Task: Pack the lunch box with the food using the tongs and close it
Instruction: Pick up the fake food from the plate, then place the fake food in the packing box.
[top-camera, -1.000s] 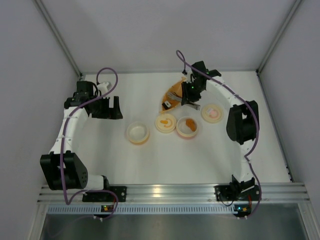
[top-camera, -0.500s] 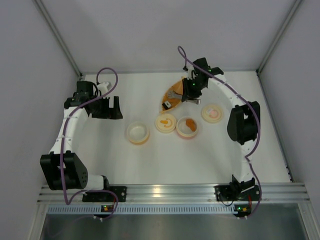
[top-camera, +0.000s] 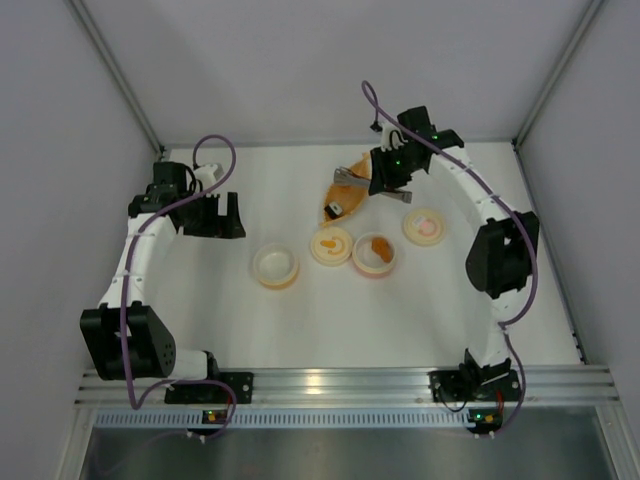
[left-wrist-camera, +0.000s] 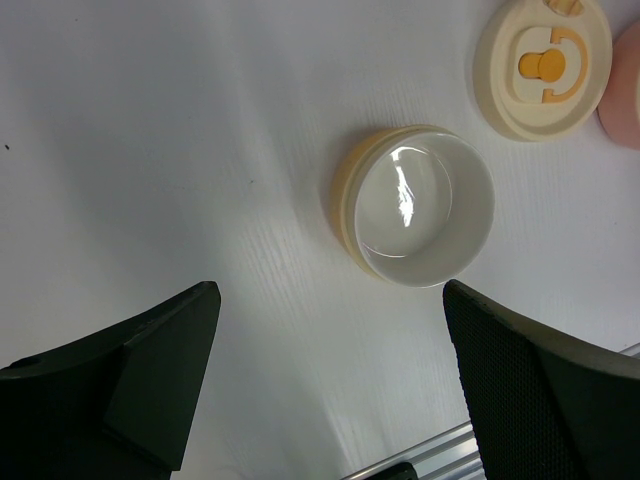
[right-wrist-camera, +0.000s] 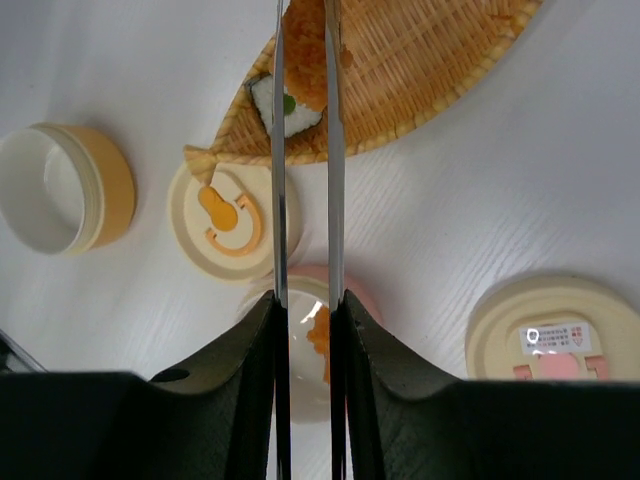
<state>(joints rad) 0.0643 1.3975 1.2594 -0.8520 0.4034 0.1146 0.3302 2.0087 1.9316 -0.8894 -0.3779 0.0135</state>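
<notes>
The left gripper (left-wrist-camera: 330, 400) gapes apart above an empty yellow bowl (left-wrist-camera: 420, 205). At centre, the right gripper (right-wrist-camera: 305, 305) is clamped on the grey tongs (right-wrist-camera: 280, 200). Orange food (right-wrist-camera: 305, 50) sits between their arms over the woven tray (right-wrist-camera: 430, 60), beside a rice roll (right-wrist-camera: 285, 105). At lower right, a lid (right-wrist-camera: 555, 310) bears a label (right-wrist-camera: 556, 338) (print too small to read).

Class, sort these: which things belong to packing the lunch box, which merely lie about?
Job: slim grey metal tongs, orange food lump, black-rimmed white roll, pink round bowl, yellow round bowl, orange-latched cream lid, pink-latched cream lid.
Lying about: orange woven leaf-shaped tray, only carrying food.
</notes>
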